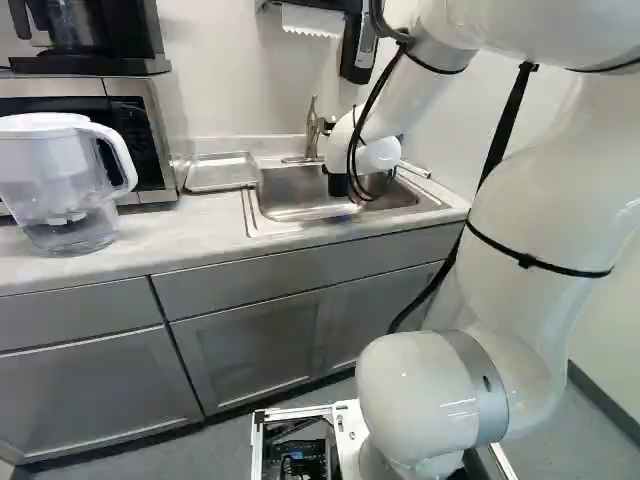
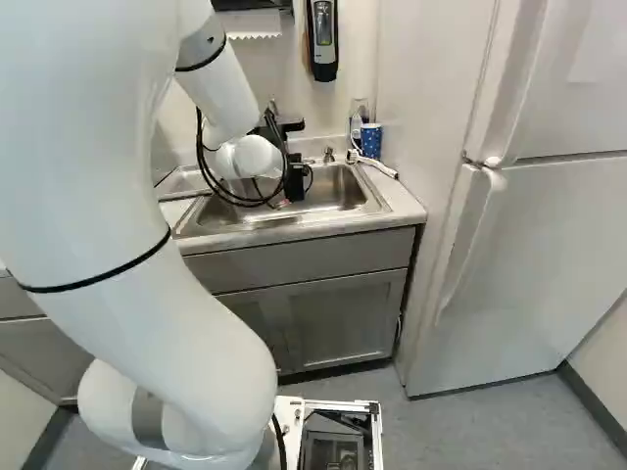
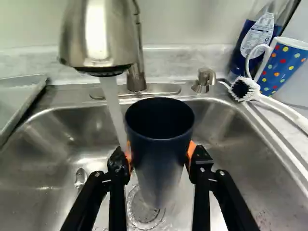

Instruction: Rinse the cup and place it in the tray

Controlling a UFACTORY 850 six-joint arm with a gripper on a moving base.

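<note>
- I'd call this a kitchen: a steel sink is set into a pale counter, with a faucet running over it.
- I see grey cabinets below, and a tall white refrigerator at the right of the right base view.
- My left base view has a boxy oven-like appliance, a coffee maker on top of it and a clear pitcher in front.
- Beside the sink I find a metal tray, a dish brush and a dotted mug.
- The wall-mounted paper towels and dispenser suggest a shared kitchen to me, though I can't be certain.
</note>
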